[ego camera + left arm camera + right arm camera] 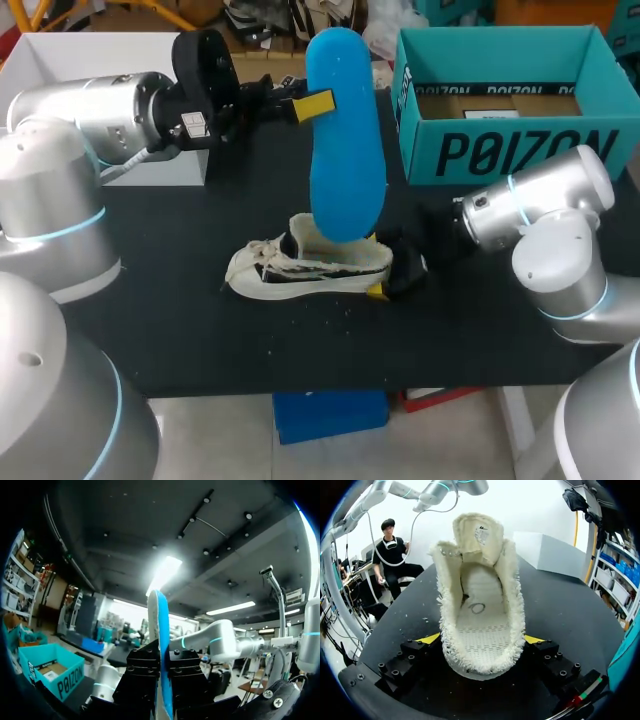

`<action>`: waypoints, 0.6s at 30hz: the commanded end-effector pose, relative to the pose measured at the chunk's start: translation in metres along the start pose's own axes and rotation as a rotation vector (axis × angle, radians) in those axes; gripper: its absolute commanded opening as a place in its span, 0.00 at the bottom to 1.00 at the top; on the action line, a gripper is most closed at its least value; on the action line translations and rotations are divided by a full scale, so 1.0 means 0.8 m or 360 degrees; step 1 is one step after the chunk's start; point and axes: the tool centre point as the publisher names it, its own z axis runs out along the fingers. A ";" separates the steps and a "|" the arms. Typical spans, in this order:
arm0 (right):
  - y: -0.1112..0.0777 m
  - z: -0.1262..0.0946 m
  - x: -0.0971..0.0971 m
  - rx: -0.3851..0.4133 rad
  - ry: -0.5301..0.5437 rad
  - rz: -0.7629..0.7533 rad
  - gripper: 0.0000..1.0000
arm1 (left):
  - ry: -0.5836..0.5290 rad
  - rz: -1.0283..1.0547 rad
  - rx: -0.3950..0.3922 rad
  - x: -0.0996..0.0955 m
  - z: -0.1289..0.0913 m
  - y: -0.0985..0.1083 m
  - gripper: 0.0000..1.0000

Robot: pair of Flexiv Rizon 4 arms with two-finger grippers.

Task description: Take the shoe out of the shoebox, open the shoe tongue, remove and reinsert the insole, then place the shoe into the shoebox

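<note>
Holding insole upright over shoe, shoebox apart

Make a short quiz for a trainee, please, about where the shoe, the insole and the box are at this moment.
1. True or false: the shoe rests on the table, outside the shoebox.
2. Multiple choice: which jaws are shut on the blue insole? A) the left jaws B) the right jaws C) neither
3. Fill in the missing word: the right jaws grip the shoe at its ____ end.

Key: 1 true; 2 A; 3 heel.
</note>
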 end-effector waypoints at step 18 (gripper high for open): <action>0.033 -0.056 -0.028 0.1301 0.0140 -0.0115 1.00 | -0.0003 0.0003 0.0002 0.000 0.001 0.001 0.00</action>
